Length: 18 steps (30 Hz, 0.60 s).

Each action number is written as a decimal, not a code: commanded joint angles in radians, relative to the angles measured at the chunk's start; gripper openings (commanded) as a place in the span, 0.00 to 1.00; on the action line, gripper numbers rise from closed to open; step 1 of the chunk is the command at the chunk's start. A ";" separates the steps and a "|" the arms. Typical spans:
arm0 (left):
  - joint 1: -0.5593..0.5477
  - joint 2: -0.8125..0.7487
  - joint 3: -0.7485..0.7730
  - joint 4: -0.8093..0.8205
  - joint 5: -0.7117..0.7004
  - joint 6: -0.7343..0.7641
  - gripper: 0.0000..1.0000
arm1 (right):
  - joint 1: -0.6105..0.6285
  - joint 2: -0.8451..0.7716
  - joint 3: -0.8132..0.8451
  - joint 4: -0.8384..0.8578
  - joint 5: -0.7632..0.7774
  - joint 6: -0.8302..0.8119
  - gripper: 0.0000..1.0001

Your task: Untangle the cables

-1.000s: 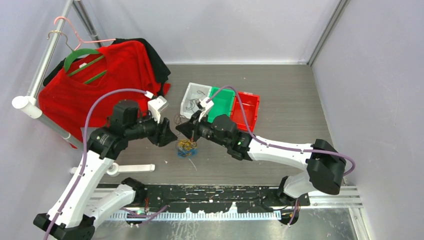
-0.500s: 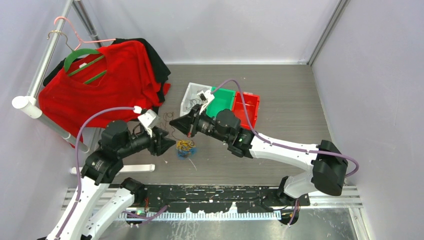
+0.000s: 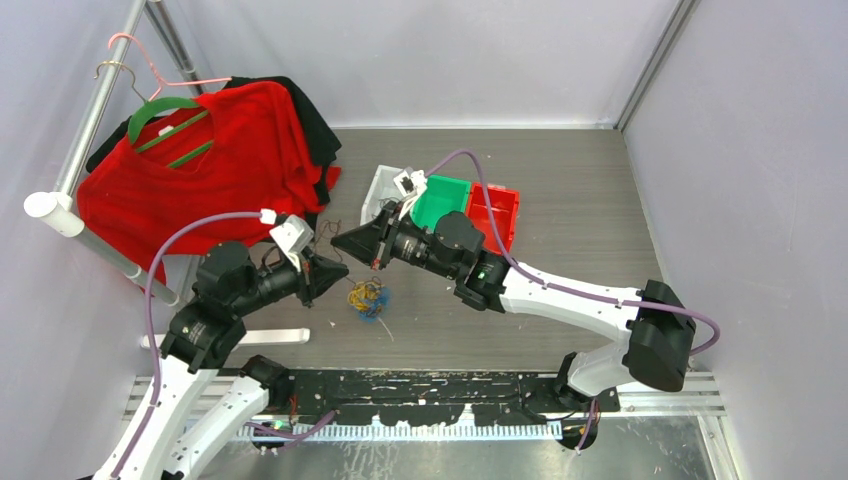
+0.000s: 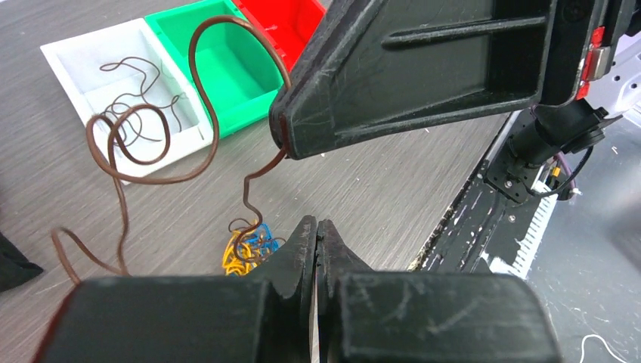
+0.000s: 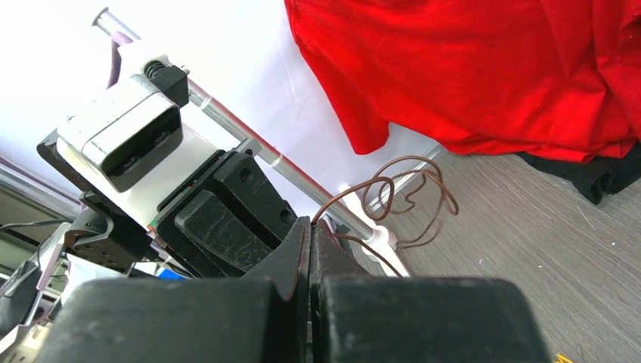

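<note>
With the right gripper [image 4: 281, 140] clamped on the brown cable [image 4: 214, 121], the left gripper [image 4: 316, 224], jaws together high above the table, should steady it during a slow pull.

Left arm [image 3: 225, 283] jaws closed, right arm [image 3: 570, 297] jaws closed, tips facing

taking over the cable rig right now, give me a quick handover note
Left gripper: shut, no cable seen in it, high above the table.
Right gripper: shut on the brown cable, holding it up.
Cables: the brown cable runs down into the yellow and blue tangle on the table; a thin dark cable lies in the white bin.
Done: one cable binned.
Left: free the brown cable, then separate yellow and blue.
</note>
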State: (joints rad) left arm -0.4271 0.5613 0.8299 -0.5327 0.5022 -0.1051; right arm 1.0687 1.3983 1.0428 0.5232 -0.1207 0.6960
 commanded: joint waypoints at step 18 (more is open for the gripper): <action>0.002 0.025 0.146 0.018 -0.048 -0.075 0.00 | -0.003 -0.148 -0.009 -0.065 0.025 -0.124 0.11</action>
State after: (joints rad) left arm -0.4271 0.5831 0.9203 -0.5377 0.4660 -0.1761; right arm 1.0683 1.3117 1.0412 0.4503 -0.1097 0.6418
